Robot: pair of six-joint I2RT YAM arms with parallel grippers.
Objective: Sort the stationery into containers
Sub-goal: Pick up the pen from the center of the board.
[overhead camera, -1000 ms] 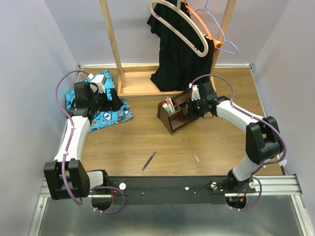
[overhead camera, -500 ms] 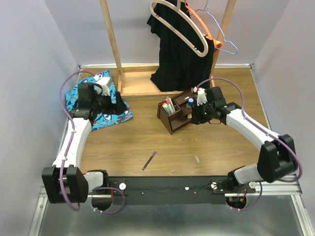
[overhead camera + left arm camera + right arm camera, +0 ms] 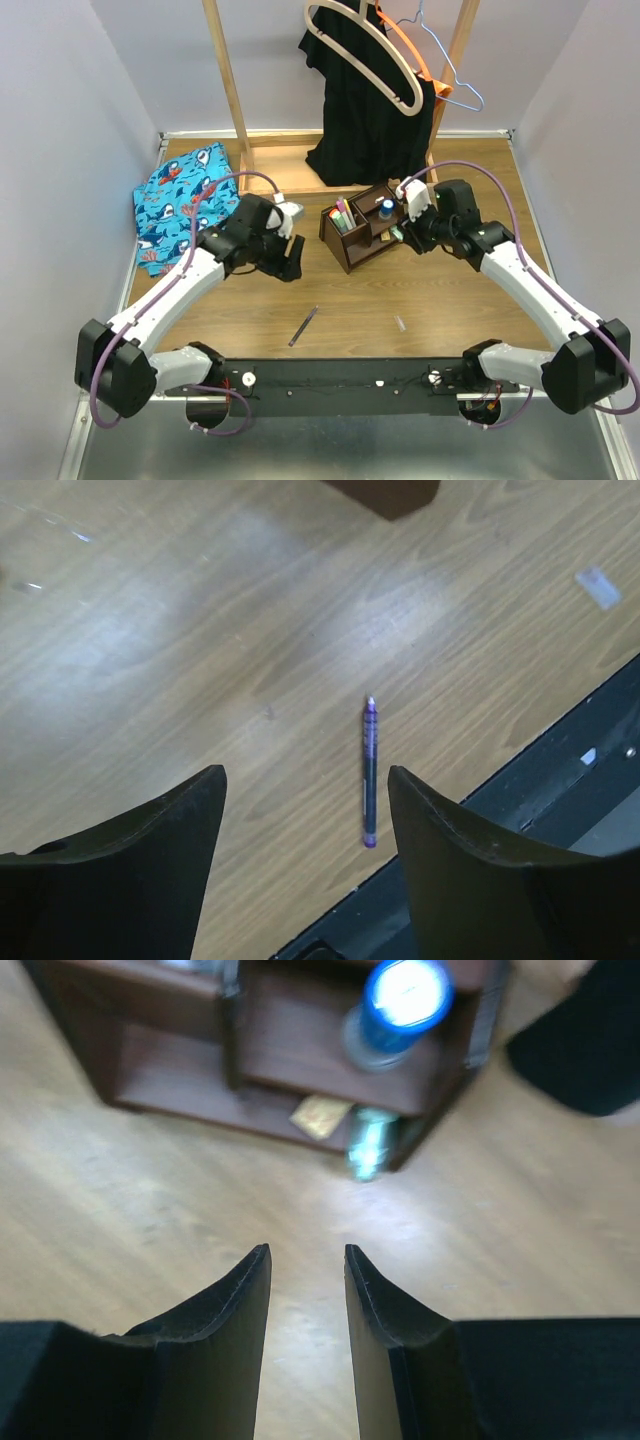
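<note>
From above I see the dark brown wooden desk organizer [image 3: 352,243] with the small blue bottle [image 3: 386,209] standing in it. Only my left wrist view shows the left gripper [image 3: 305,780] spread wide and empty above the thin purple pen [image 3: 369,770], which lies on the table in front of the organizer. The right wrist view shows the right gripper [image 3: 306,1252] slightly parted and empty, and a tan eraser [image 3: 322,1116] at the organizer's lower opening

Wood-grain tabletop [image 3: 420,290], soft glare patches. Pale lilac walls [image 3: 60,100] left, far, right. Light wooden rack [image 3: 228,90] far centre, black garment [image 3: 365,120] hanging (several hangers [image 3: 396,78] alongside). Patterned blue cloth [image 3: 170,200] far left.
</note>
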